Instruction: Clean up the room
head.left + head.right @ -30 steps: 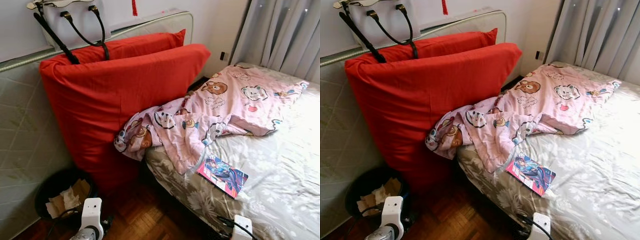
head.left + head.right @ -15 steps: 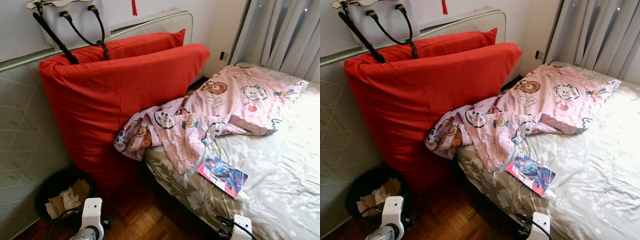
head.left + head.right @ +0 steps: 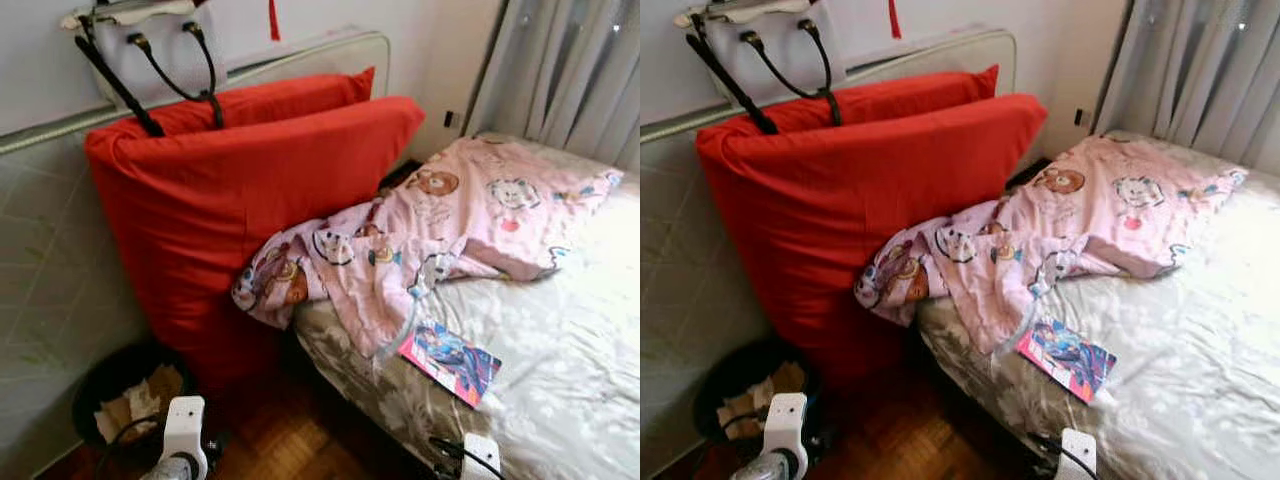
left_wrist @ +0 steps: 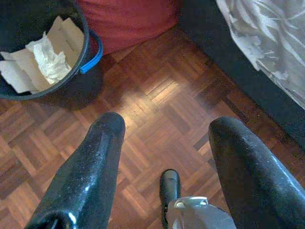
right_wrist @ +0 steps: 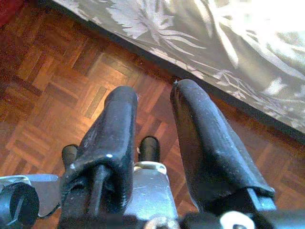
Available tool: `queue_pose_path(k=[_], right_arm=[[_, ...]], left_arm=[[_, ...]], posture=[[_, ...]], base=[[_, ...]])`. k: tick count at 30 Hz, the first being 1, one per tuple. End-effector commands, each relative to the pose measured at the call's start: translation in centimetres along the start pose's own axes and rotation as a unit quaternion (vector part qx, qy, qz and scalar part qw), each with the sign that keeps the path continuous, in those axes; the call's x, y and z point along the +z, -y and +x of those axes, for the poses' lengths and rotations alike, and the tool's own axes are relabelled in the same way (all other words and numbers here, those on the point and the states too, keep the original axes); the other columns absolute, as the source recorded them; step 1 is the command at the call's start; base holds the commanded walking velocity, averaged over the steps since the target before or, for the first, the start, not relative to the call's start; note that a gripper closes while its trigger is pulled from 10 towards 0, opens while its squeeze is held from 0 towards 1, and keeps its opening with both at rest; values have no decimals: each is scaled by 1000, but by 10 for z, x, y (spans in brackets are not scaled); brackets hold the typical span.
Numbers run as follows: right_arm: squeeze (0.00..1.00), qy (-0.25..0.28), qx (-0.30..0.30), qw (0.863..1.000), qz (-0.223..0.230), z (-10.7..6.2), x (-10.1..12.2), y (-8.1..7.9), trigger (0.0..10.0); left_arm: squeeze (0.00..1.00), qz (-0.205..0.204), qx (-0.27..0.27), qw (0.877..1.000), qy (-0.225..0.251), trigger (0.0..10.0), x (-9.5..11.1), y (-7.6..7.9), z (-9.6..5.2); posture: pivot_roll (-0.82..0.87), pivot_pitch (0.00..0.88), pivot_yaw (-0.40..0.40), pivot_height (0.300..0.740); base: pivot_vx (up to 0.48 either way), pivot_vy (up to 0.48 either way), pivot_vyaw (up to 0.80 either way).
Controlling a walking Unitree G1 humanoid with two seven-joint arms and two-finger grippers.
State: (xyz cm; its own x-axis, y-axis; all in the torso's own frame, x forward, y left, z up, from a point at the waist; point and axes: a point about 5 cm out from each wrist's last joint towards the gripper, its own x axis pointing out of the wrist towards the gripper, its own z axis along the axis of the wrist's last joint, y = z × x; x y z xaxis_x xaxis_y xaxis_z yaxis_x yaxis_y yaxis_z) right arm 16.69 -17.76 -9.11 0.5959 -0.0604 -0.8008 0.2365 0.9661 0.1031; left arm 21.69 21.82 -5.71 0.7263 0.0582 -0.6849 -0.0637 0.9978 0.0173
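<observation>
A crumpled pink cartoon blanket point(image 3: 440, 225) lies across the bed's near corner and hangs over its edge. A colourful comic book point(image 3: 448, 360) rests on the grey floral sheet point(image 3: 560, 370) just below the blanket. My left gripper point(image 4: 164, 143) hangs open over the parquet floor, with nothing between its fingers point(image 4: 95, 162). My right gripper point(image 5: 155, 95) also hangs low beside the bed's edge, its fingers a narrow gap apart and empty. Both arms show at the bottom of the eye views, the left arm point(image 3: 183, 440) and the right arm point(image 3: 478, 455).
Two big red cushions point(image 3: 230, 210) lean on an upright mattress point(image 3: 50, 260), with a white handbag point(image 3: 140, 40) on top. A black bin point(image 3: 125, 395) with crumpled paper point(image 4: 45, 57) stands on the floor to the left. Grey curtains point(image 3: 570, 70) hang behind the bed.
The whole picture has shifted slightly downward and turned blurry, so the camera has moved. The blanket, book, cushions and bin lie as before.
</observation>
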Motion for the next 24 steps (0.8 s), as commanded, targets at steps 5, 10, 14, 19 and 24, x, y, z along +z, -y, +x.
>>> queue_pose_path(k=[5,10,14,19,24], right_arm=[[0,2,2,1000,-2,0,-1,0,10000],[0,9,5,1000,-9,0,1,0,10000],[0,9,7,1000,-10,0,0,-1,10000],[0,14,11,1000,-10,0,2,-2,10000],[0,21,22,999,-19,0,3,-4,10000]], left_arm=[[0,-4,8,1000,-6,10000,-3,-4,-1],[0,-4,9,1000,-6,10000,-2,-4,-1],[0,-4,9,1000,-5,10000,-2,-4,-1],[0,-4,10,1000,-5,10000,-2,-5,-1],[0,-7,13,1000,-5,10000,-3,-5,-1]], posture=[[63,0,6,740],[65,0,6,740],[67,0,6,740],[68,0,7,740],[64,0,9,740]], base=[[255,0,-772],[256,0,-462],[254,0,0],[255,0,0],[0,0,0]])
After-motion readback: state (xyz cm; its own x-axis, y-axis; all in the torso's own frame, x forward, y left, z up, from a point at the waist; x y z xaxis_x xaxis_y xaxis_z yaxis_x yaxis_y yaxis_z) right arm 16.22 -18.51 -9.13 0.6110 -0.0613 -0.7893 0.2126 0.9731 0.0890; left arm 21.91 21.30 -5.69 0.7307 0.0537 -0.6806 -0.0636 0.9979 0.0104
